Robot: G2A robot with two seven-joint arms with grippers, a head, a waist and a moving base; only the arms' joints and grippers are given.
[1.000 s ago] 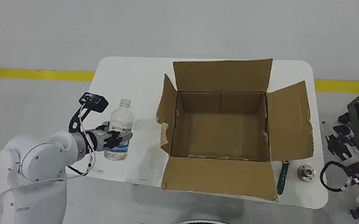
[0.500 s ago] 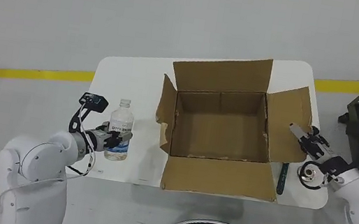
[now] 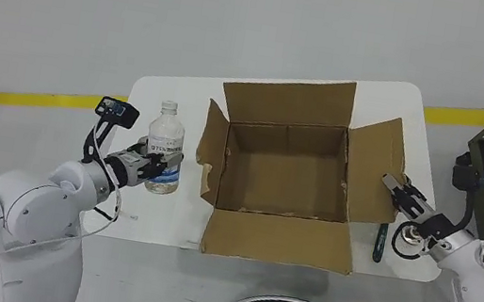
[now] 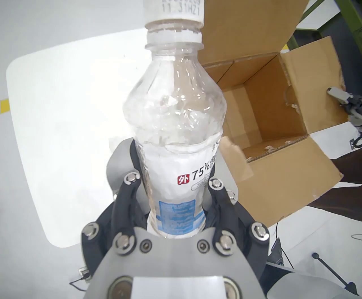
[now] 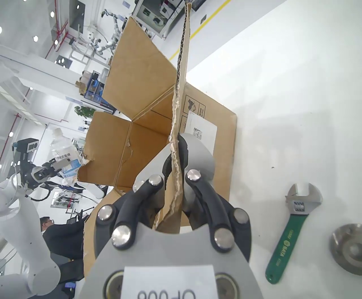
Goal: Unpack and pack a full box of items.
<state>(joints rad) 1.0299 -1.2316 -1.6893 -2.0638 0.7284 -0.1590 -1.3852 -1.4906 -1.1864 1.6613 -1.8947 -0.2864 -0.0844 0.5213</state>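
The right claw (image 5: pixel 176 158) has swung in and clamped the side flap (image 3: pixel 372 172) of the open brown cardboard box (image 3: pixel 286 172), dragging it leftward. The left claw (image 4: pixel 176 184) stays clamped on the clear plastic bottle (image 4: pixel 174 113) (upright, beside the box), likely ready for packing.

Left pincer (image 4: pixel 174 172) and right pincer (image 5: pixel 178 160) both clamped, arms wide apart.

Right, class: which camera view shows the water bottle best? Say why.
The left wrist view: the bottle is close, with cap, clear body and label plain, the left tool shut on it. The top view shows it small beside the box; the right wrist view, far off beyond the box.
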